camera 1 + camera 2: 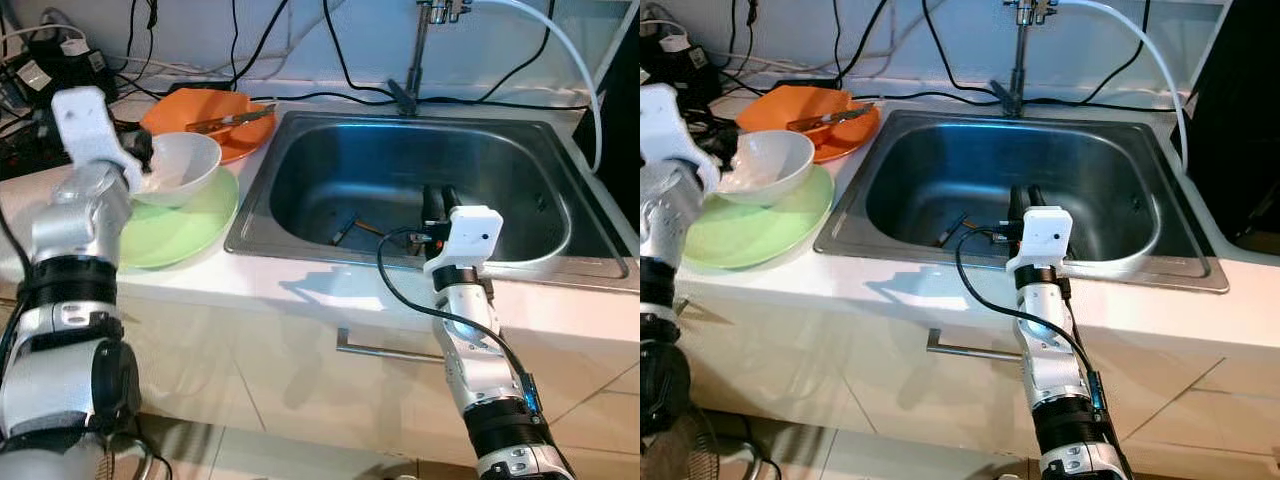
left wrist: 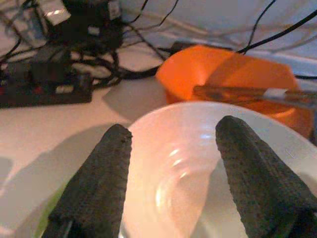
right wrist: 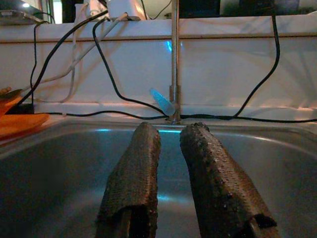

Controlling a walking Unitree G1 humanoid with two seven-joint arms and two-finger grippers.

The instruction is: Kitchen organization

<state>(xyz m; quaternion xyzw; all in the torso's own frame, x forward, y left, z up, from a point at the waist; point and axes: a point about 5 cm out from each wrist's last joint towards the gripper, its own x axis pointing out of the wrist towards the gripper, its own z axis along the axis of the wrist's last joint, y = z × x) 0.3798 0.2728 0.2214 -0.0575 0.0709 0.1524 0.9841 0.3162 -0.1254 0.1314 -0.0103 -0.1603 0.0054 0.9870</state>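
White bowl [image 1: 180, 167] on the green plate [image 1: 185, 225], my left pincer [image 2: 173, 163] spread wide over its rim.
Stacking seems in hand: next I judge I must close on the rim just ahead. My right pincer [image 3: 171, 183], nearly clenched and empty, hangs over the sink [image 1: 300, 225].

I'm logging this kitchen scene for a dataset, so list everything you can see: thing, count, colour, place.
White bowl: one, white, on the green plate, by the left gripper.
Green plate: one, light green, on the counter left of the sink.
Orange dishes: two, orange, behind the bowl, with a utensil across them.
Sink: one, steel, centre; small dark items on its bottom, too small to identify.
Tap: one, metal, behind the sink.
Cables: several, black, along the back wall.
Left gripper: open, over the bowl.
Right gripper: nearly closed, empty, over the sink.
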